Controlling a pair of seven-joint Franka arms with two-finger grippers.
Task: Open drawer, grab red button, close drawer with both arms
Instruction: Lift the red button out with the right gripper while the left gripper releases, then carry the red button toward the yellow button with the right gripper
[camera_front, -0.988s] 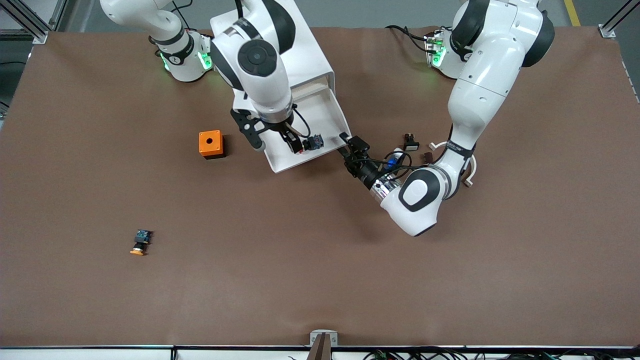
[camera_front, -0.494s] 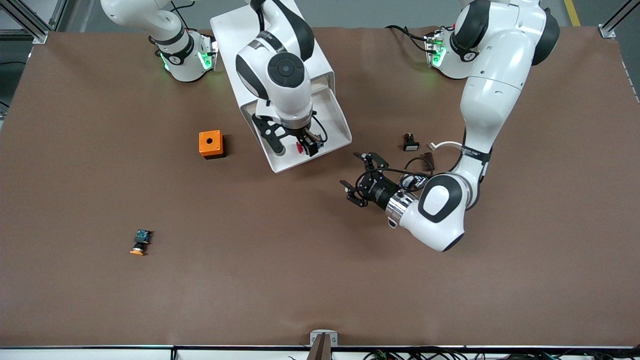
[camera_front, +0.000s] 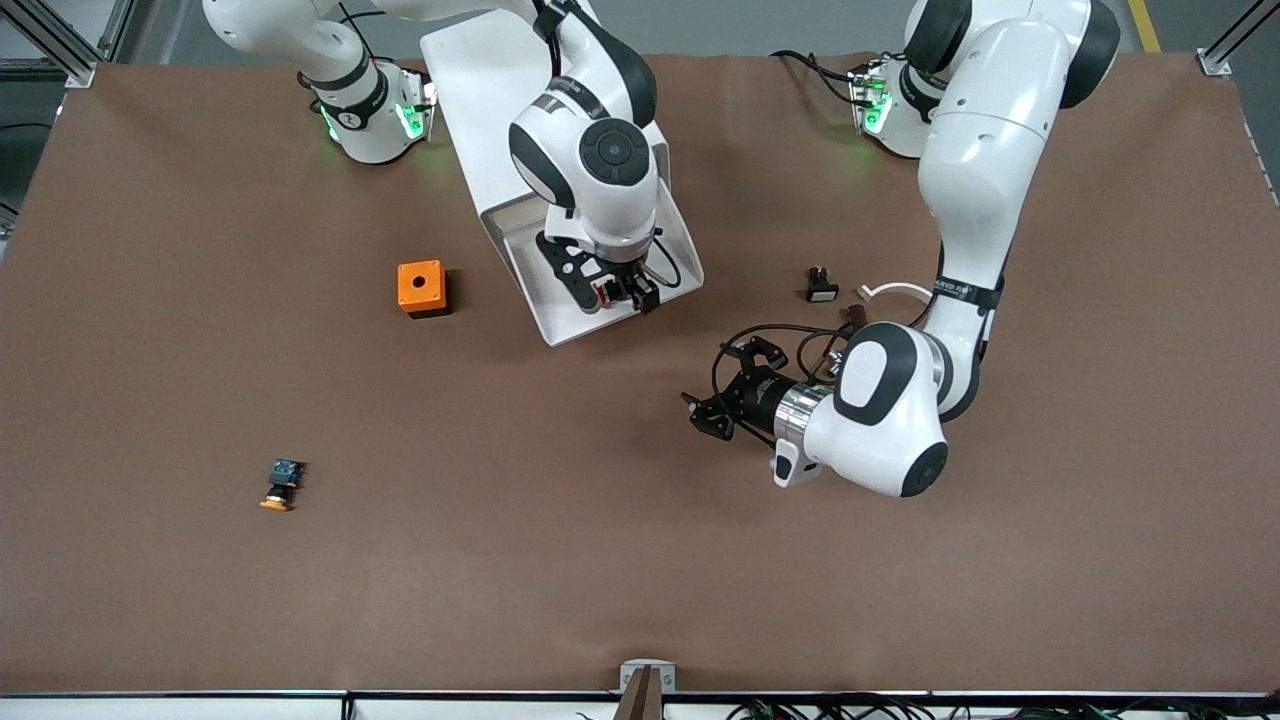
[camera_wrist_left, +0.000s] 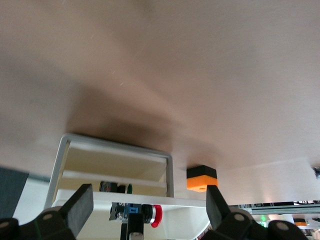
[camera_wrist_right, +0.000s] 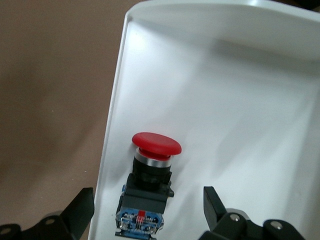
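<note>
Toward the right arm's end of the tabletop (camera_front: 200, 600): orange box (camera_front: 421, 288) and orange-capped button (camera_front: 280, 484) lying untouched. At the cabinet (camera_front: 500, 110): drawer (camera_front: 560, 325) standing pulled out, opening judged done. Over it: right gripper (camera_front: 618, 293) hovering, fingers (camera_wrist_right: 75, 215) spread, straddling but not yet pinching the button (camera_wrist_right: 150, 187) lying in the drawer by its front wall. Nearer the camera: left gripper (camera_front: 728, 385) moving over bare tabletop, fingers (camera_wrist_left: 80, 210) spread, holding nothing. Remaining: grasping, lifting out, closing.
</note>
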